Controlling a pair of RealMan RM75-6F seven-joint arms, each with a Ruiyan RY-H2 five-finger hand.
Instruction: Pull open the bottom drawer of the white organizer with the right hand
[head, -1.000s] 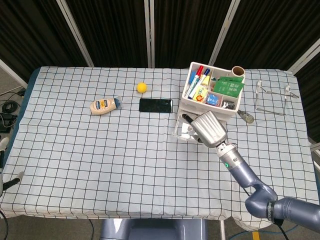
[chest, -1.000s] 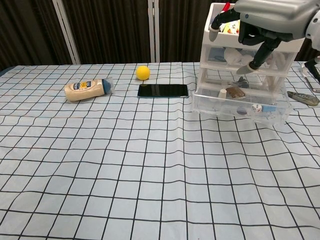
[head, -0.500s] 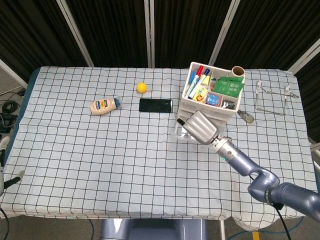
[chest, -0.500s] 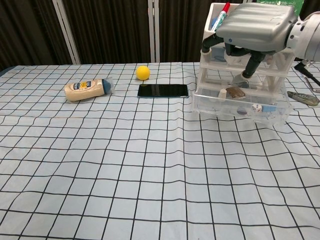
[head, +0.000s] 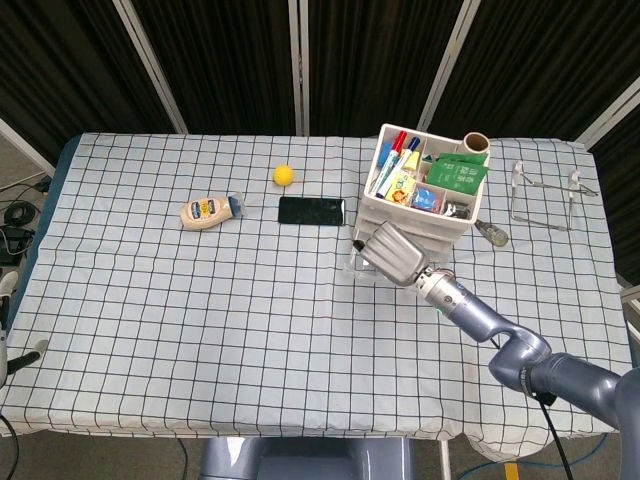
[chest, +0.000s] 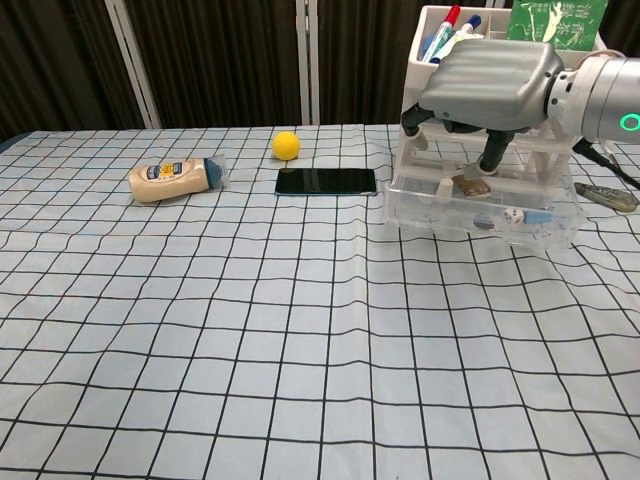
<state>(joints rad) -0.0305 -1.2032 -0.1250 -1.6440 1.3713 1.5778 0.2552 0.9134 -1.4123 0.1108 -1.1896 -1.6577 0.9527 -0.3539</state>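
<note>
Clear bottom drawer (chest: 480, 212) out beneath right robot hand (chest: 487, 78)

A mayonnaise bottle (head: 209, 211) lies on its side on the checked tablecloth (head: 200, 330). Nearby sit 1 yellow ball (head: 284, 175), 1 black phone (head: 311, 211), and possibly a wire stand (head: 545, 198).
</note>
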